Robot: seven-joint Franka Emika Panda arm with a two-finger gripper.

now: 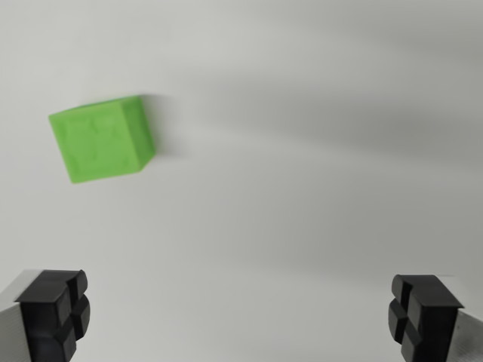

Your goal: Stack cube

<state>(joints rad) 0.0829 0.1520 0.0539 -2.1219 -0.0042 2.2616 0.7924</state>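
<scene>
1. Surface: a plain, matte white table (302,211) fills the whole frame; soft grey shadow bands cross its upper right area. No other part of the room is visible.
2. Task object: one green cube (102,139) rests on the surface in the upper left of the frame, slightly blurred and rotated.
3. Gripper (241,317): jaws spread wide and empty, black pads (56,309) at the lower corners, well apart from the cube.

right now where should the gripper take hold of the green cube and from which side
Grip the green cube across two opposite flat side faces, coming down from above. It sits skewed in the wrist view, so the wrist probably needs a slight turn to square the fingers to those faces. The gripper is open and nothing crowds the cube.
</scene>
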